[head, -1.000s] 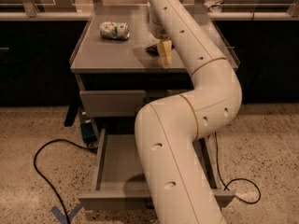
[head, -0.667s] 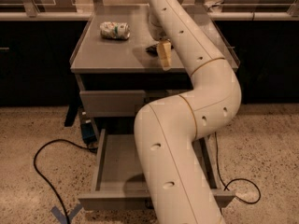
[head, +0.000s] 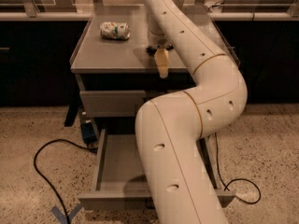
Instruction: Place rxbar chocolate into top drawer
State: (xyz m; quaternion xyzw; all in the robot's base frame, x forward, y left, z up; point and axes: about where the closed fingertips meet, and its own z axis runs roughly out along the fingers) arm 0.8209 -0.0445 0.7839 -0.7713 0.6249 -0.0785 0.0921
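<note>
My gripper (head: 161, 62) hangs over the front edge of the grey counter top (head: 107, 59), at the end of the white arm that reaches in from the bottom of the view. A small black shape (head: 151, 50) shows right against the gripper's left side, low over the counter. It looks like the rxbar chocolate, but most of it is hidden. The top drawer front (head: 112, 102), the grey panel just under the counter top, stands flush. Below it a wide shallow grey drawer (head: 117, 164) is pulled out, partly hidden by my arm.
A crushed white and green can (head: 115, 30) lies on its side at the back left of the counter top. A black cable (head: 44, 171) loops on the speckled floor at the left and another at the right (head: 243, 190). Dark cabinets flank the drawer unit.
The gripper has edged slightly toward the counter's front edge. The can and the drawers have not moved.
</note>
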